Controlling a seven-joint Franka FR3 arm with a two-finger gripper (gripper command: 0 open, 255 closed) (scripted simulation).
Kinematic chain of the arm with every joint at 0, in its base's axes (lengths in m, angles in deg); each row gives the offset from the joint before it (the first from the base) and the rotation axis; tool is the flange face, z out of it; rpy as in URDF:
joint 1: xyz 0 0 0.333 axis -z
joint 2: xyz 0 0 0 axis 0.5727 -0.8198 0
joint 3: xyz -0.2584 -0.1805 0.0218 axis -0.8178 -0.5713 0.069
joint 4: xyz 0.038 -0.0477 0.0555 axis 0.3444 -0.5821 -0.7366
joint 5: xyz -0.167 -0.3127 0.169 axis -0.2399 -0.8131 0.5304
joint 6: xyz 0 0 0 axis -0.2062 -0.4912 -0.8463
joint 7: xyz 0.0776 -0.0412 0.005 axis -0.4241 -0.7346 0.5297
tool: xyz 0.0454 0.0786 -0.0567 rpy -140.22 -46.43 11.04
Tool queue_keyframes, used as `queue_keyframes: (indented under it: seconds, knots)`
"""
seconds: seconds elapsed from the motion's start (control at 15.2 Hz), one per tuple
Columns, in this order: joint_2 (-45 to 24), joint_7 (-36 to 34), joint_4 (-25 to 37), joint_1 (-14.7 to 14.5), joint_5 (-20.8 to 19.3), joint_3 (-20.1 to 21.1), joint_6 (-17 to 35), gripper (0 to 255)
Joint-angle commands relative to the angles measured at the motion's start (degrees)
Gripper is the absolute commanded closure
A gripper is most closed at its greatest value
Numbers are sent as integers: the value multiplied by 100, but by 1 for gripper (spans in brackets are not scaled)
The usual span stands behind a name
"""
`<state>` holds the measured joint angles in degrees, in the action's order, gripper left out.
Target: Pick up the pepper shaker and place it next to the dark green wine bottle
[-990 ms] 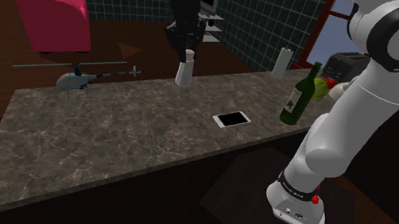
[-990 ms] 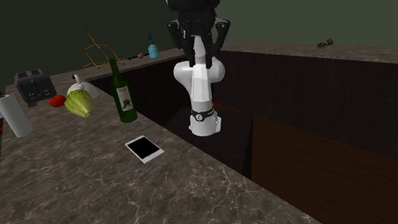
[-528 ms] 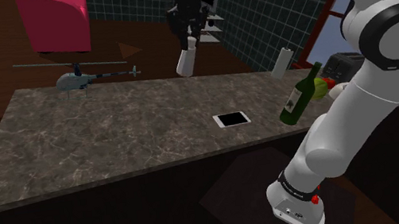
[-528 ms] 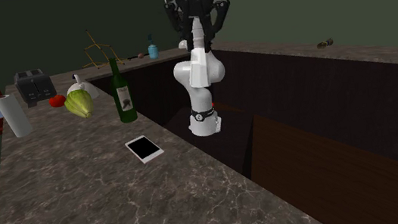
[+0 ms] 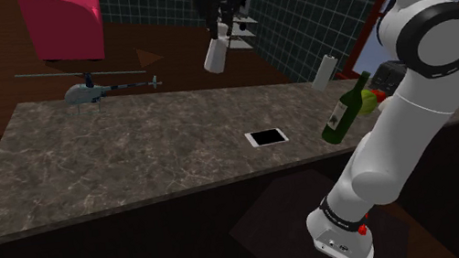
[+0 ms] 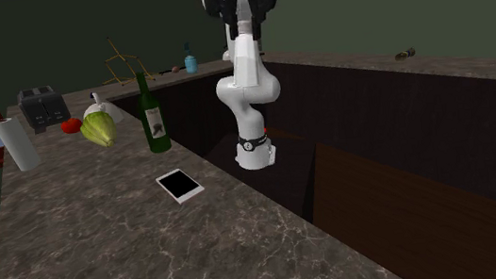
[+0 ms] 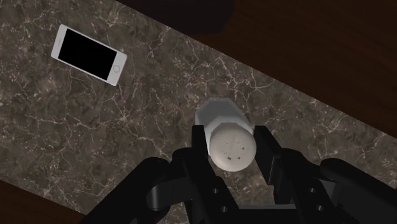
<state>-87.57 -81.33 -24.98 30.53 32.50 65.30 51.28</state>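
clamping the white shaker (image 7: 224,121) near its holed top, the gripper (image 7: 231,141) hangs high above the counter (image 5: 129,147) (phone (image 5: 267,137) and bottle (image 5: 343,109) sit well apart from it).

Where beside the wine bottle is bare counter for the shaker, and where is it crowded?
Bare counter lies between the wine bottle and the phone, and a wider stretch runs from the phone to the toy helicopter. Crowded: left of the bottle in the second exterior view, with green vegetable, tomato and toaster. The gripper holds the shaker aloft.
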Motion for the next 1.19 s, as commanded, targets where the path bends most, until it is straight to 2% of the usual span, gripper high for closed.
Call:
queue_keyframes:
  seconds: [0.0,0.33,0.4,0.73,1.12]
  knots:
    - [-135,-48,351,-34,-37,29,-225,255]
    - [-623,-155,1451,-159,-200,106,-861,255]
    - [-648,-160,1505,-167,-209,109,-891,255]
    - [439,699,141,386,4,-299,-559,255]
    - [1320,1702,-856,760,-54,-878,-405,255]
